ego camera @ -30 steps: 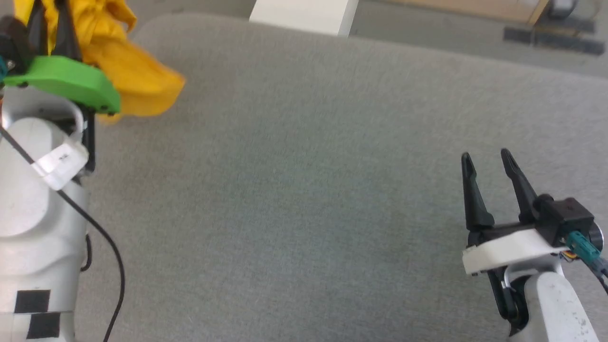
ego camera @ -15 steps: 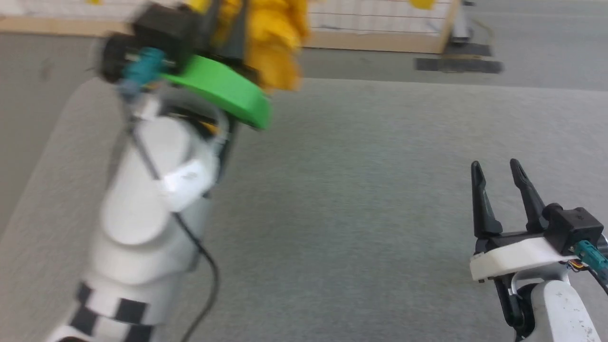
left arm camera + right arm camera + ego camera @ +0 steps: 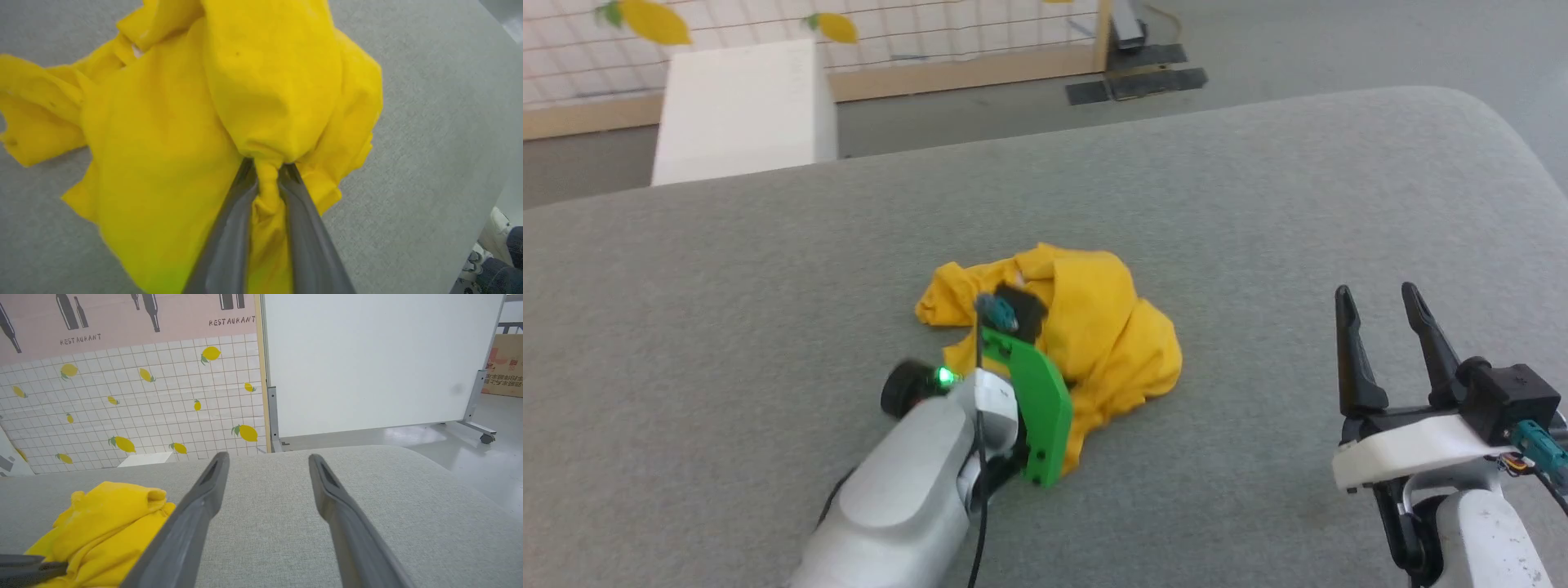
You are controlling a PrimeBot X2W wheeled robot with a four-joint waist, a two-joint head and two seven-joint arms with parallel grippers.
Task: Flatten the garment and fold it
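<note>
Two dark fingers of the left gripper [image 3: 267, 165] are pinched together on a bunched fold of the mustard-yellow T-shirt [image 3: 163, 122]. The shirt spreads crumpled ahead of their tips and to either side, lying on the grey fabric-covered table [image 3: 768, 269]. The right gripper [image 3: 1376, 292] hovers with its fingers spread and nothing between them; the T-shirt lies well off to its left, apart from it.
</note>
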